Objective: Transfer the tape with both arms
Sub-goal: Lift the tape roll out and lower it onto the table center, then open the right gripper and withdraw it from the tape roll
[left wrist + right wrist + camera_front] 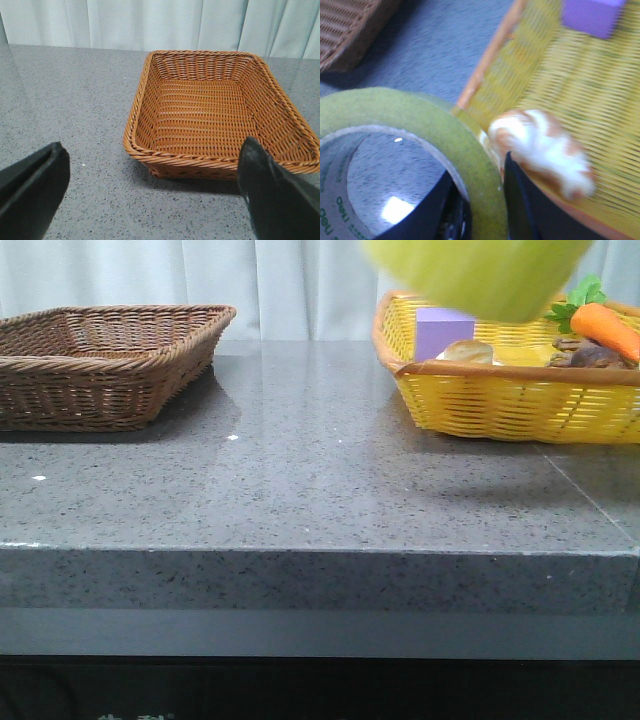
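Observation:
The tape, a wide yellow-green roll, hangs blurred at the top of the front view, above the near left corner of the yellow basket. In the right wrist view the tape fills the frame's lower left, its white core showing green lettering. My right gripper is shut on the roll's wall, one finger inside the core and one outside. My left gripper stands open over the grey table with nothing between its fingers, short of the brown wicker basket. Neither arm shows in the front view.
The empty brown basket sits at the table's back left. The yellow basket holds a purple block, a bread roll, a carrot and dark items. The table's front edge runs across the front view.

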`<state>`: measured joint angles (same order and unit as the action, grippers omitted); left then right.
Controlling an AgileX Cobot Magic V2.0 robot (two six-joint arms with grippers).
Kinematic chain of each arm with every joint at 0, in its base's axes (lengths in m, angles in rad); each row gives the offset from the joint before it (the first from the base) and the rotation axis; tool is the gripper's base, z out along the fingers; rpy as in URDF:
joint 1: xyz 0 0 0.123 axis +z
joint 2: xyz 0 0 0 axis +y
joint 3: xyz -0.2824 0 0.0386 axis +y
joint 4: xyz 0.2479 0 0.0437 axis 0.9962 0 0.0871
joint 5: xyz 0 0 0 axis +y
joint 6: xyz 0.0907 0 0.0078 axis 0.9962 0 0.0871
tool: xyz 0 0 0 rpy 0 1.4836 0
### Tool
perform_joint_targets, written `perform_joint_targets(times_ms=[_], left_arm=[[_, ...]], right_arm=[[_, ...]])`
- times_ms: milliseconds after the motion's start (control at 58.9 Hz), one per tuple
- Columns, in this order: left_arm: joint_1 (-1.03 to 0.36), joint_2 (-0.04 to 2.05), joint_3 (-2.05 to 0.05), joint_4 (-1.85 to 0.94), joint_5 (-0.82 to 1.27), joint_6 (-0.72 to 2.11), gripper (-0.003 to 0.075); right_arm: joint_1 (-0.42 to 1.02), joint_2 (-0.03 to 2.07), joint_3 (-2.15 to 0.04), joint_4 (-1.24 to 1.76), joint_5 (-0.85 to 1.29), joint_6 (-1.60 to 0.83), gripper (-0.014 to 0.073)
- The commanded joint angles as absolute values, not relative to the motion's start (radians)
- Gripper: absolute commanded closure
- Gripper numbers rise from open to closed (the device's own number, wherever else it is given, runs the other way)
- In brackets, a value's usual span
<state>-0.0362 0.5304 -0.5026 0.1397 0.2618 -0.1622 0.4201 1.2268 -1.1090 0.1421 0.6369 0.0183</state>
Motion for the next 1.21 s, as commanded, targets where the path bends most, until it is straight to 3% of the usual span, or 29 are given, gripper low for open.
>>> perform_joint_targets(times_ms=[0, 323, 798, 883, 1036, 1189], left_arm=[[-0.034, 0.539, -0.53, 0.142, 0.181, -0.164, 0.0047], [-0.034, 0.539, -0.53, 0.142, 0.181, -0.164, 0.0048], [-0.034, 0.539, -0.53, 0.142, 0.181, -0.164, 0.0048], [-0.034, 0.539, -0.53, 0.142, 0.181, -0.164, 0.0047], [-0.034, 0.539, -0.53, 0.142, 0.181, -0.164, 0.0048], [-0.034, 0.539, -0.53, 0.142, 0.181, -0.164, 0.0047]], right_arm=[[0.479, 1.245, -1.133, 0.165, 0.473, 0.017, 0.0508], [0.614, 1.458, -1.134, 0.165, 0.362, 0.017, 0.0508], [0.626, 1.554, -1.135, 0.165, 0.309, 0.017, 0.0494], [0.626, 1.554, -1.135, 0.165, 0.305, 0.017, 0.0442], [0.627, 1.552, -1.136, 0.165, 0.289, 0.017, 0.0274], [0.627, 1.546, -1.156, 0.171, 0.276, 0.017, 0.021]])
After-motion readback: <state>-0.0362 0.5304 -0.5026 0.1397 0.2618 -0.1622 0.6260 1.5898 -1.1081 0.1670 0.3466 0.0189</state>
